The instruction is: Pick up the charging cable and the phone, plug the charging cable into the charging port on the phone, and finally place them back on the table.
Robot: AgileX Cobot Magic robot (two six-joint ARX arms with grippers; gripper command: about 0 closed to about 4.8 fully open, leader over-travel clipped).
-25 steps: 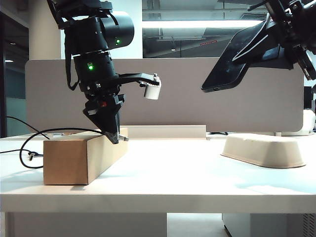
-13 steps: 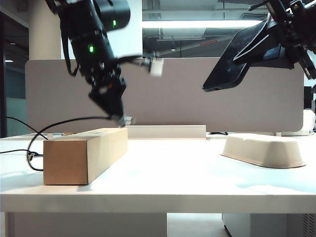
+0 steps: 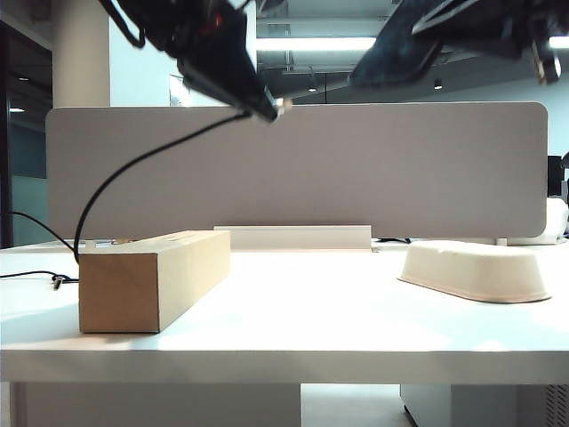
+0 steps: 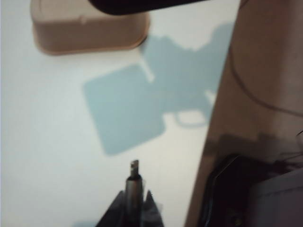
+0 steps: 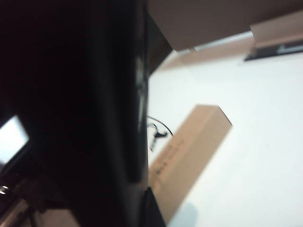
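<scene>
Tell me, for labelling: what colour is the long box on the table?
Plain brown cardboard box; clearest in the exterior view.

Office or lab workspace. White desk (image 3: 302, 329) with thick front edge, grey partition panel (image 3: 356, 169) along back, typical open-plan desk divider. Behind panel: long ceiling strip light (image 3: 338, 43), dark glazed upper wall, pale column (image 3: 82, 53) at left, more dim interior beyond. Two black robot arms (image 3: 213, 49) hang over desk, so test bench inside office floor. On desk: cardboard box (image 3: 151, 280), off-white bowl (image 3: 476, 269), black cable (image 3: 116, 187) trailing off left edge.
</scene>
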